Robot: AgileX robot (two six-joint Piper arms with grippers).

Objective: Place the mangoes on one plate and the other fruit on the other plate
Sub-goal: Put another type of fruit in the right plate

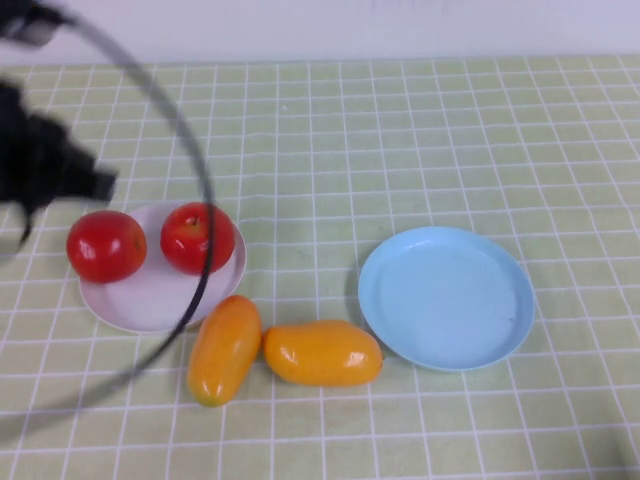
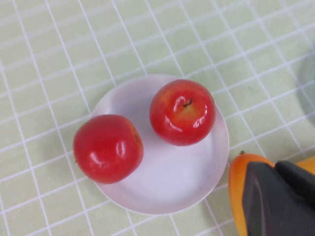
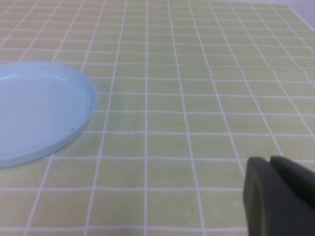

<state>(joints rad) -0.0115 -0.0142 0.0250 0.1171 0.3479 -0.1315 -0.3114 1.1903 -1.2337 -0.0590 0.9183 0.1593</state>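
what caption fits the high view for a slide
Apples on white plate, mangoes beside empty blue plate, left gripper raised.

two red apples [image 1: 150,242] on white plate [image 1: 150,300] — two orange mangoes [image 1: 275,350] lying touching beside it, light blue plate [image 1: 445,297] empty

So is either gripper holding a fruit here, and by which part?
Nothing is held. The left gripper hangs above the white plate and apples; the right gripper is over bare tablecloth beside the blue plate. Both mangoes lie untouched.
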